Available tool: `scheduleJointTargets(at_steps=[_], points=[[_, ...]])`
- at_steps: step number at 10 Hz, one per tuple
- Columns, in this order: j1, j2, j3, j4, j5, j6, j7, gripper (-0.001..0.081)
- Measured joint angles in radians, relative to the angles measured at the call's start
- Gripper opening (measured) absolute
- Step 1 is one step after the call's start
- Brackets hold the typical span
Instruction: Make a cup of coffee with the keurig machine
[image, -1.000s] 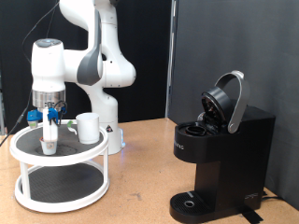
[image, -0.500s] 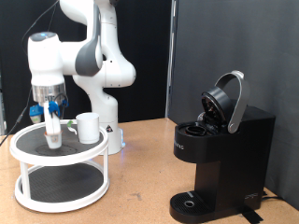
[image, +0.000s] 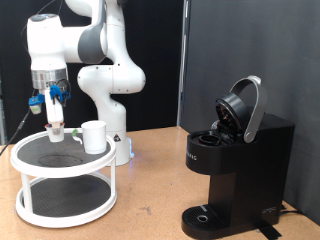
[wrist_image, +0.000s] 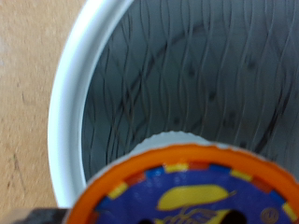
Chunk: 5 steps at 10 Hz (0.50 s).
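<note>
A small coffee pod (image: 56, 130) is gripped in the hand (image: 56, 122) above the white 2-tier stand (image: 62, 180). The cup (image: 95, 136), light, rigid and best taken by its rim, sits beside it; the keurig machine (image: 235, 165) stands open on the counter (image: 150, 200).

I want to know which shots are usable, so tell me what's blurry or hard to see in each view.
Exterior view: evenly lit and sharp; the gripper holds a coffee pod above the white tiered stand; the black keurig machine loses detail against the dark backdrop. Wrist view: soft overall, the pod's orange-rimmed lid only slightly blurred up close.
</note>
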Motion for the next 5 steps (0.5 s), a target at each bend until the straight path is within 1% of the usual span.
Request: scheduleJointTargets(at_steps=[1,2,3,4,5], points=[[0.015,-0.002,-0.003,0.010,0.077,-0.035,-0.009,0.0393],[0.040,-0.006,-0.006,0.032,0.169,-0.088,-0.027,0.0393],[0.073,-0.009,-0.013,0.058,0.275,-0.138,-0.055,0.0393],[0.105,-0.011,-0.019,0.075,0.379,-0.158,-0.085,0.0393],[0.135,-0.016,-0.019,0.084,0.469,-0.158,-0.108,0.0393]])
